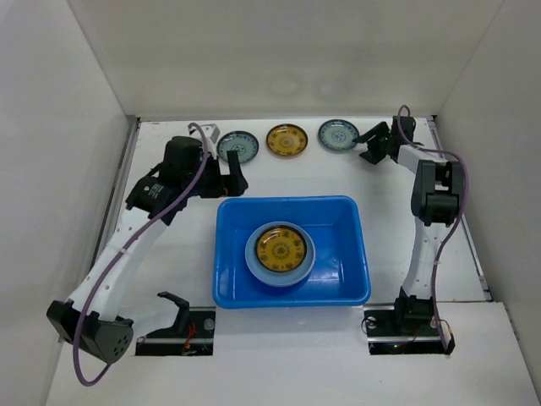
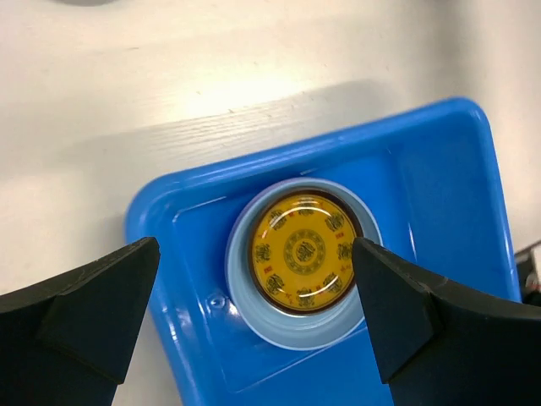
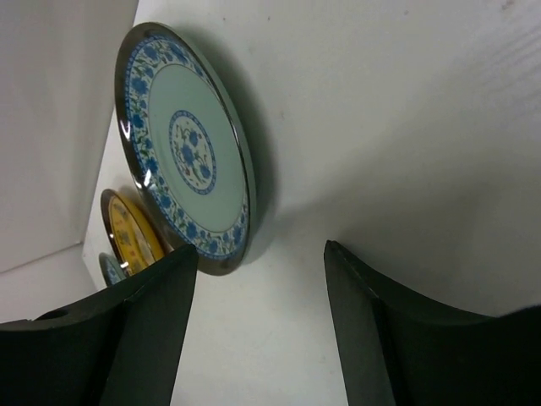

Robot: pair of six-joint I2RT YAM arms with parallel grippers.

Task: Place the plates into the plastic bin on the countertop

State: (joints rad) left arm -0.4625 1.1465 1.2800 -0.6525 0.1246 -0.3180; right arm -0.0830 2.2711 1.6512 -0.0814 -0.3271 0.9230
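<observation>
Nearest, the blue bin [image 1: 338,254] sits mid-bench [image 1: 296,173]. A light-blue plate [image 1: 250,254] lies on its floor with a yellow plate [image 1: 280,249] stacked on top. Beyond the far rim three small plates lie flat in a row: left teal plate [image 1: 237,145], middle yellow plate [image 1: 286,139], right teal plate [image 1: 338,134].

The left hand [image 1: 230,179] hangs spread wide between the bin and the left teal plate. The right hand [image 1: 369,145], also spread wide, is just beside the right teal plate, which lies to its left. Round plates offer no long axis.

Only the right wrist view shows that plate's raised rim. The left wrist view shows the bin and the stacked plates in it.
</observation>
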